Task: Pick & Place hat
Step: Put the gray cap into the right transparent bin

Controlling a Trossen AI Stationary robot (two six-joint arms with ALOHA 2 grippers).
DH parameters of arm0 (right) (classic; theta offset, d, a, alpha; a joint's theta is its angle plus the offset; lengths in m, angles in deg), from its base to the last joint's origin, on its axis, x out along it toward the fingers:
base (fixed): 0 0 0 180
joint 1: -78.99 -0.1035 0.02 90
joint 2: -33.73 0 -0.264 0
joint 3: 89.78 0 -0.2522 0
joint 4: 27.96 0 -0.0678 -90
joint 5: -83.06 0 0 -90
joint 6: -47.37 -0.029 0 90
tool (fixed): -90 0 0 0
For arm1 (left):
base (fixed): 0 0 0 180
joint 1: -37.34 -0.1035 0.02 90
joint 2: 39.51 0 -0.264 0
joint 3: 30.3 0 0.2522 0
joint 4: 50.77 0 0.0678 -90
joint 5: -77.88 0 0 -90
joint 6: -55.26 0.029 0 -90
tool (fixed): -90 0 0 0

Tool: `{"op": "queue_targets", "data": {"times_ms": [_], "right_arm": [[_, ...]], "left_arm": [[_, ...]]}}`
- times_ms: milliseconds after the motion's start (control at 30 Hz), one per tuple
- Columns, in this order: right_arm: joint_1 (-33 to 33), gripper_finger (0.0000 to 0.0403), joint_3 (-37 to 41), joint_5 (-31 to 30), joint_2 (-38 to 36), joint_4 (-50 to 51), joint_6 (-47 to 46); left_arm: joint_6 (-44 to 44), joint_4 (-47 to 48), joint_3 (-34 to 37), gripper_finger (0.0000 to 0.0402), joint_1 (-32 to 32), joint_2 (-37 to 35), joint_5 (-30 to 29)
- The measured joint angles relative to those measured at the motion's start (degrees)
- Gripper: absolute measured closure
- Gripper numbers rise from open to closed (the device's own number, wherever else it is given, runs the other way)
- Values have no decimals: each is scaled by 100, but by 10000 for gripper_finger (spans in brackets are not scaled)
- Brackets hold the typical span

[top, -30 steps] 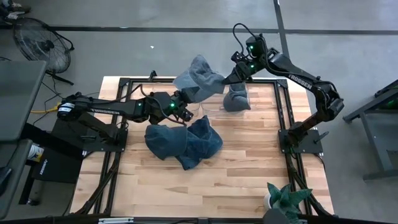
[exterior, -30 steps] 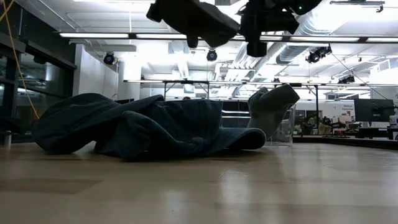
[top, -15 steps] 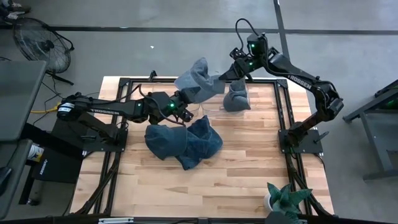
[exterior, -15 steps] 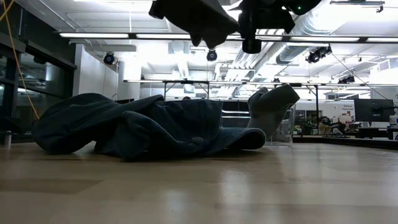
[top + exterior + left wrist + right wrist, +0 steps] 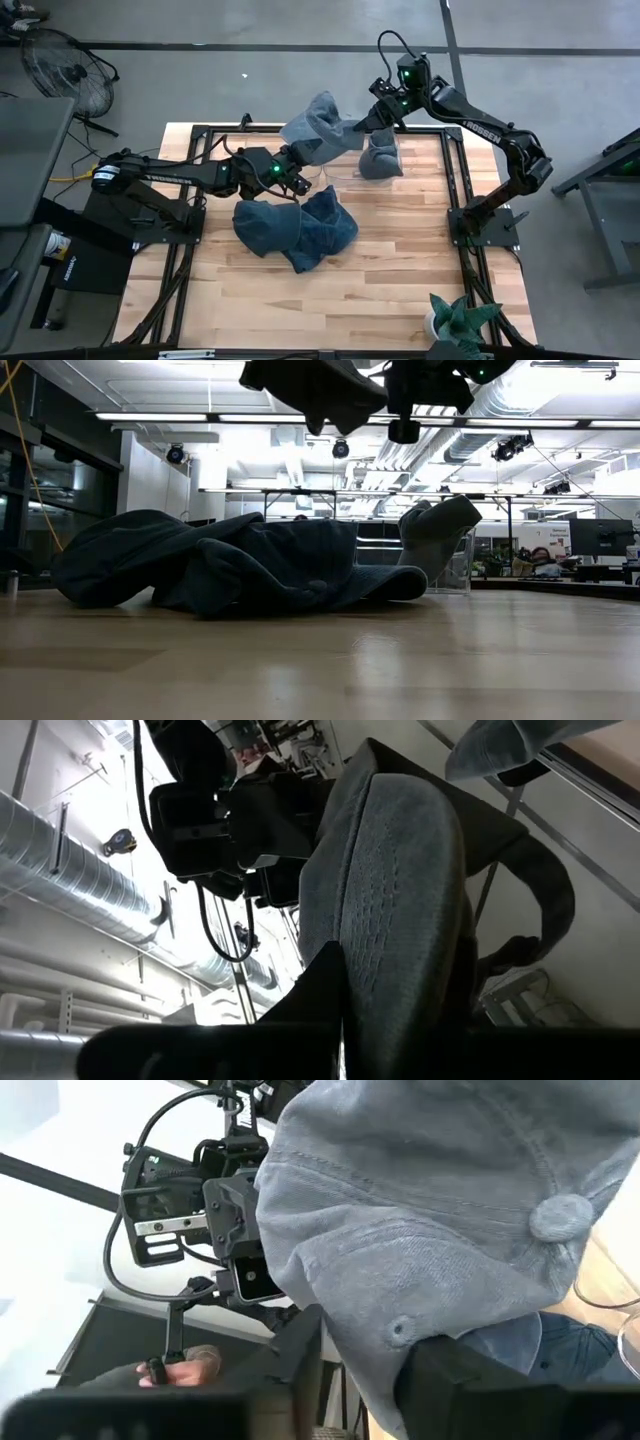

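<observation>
A grey-blue hat [image 5: 320,128] hangs in the air over the table's far middle, high in the low view [image 5: 320,385]. My left gripper [image 5: 298,157] is shut on its near-left side. My right gripper [image 5: 360,125] reaches in from the far right and closes on the hat's right side. The right wrist view shows the crown with its top button [image 5: 560,1215] and an eyelet [image 5: 400,1328]. A pile of dark blue hats [image 5: 295,225] lies on the table below. My left gripper pinches a stitched panel of the hat [image 5: 395,970] between its two fingers, coming level from the table's left. The hat rises past the fingers, lifted clear of the table. My right gripper has the crown's lower edge [image 5: 370,1365], just under the eyelet, between its fingers [image 5: 300,1355]. It comes about level from the far right. The cloth fills the gap between the fingers.
A lighter grey hat [image 5: 380,158] stands at the far right of the table in a clear bin [image 5: 458,572]. The blue pile [image 5: 230,565] covers the table's middle. Bare wood lies toward the near edge. A small plant [image 5: 455,320] stands at the near right corner.
My right gripper has tipped a little at the wrist and nudged closer to the hat's right side. The hat stays aloft in my left gripper, barely shifted.
</observation>
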Motion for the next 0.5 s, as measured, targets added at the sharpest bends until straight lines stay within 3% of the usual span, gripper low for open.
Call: {"op": "queue_targets", "data": {"times_ms": [233,500], "right_arm": [[0,395,-2,240,0,-1,278],[0,400,-2,210,0,-1,523]], "left_arm": [[-136,2,0,398,0,0,0],[-309,4,0,375,0,0,-7]]}}
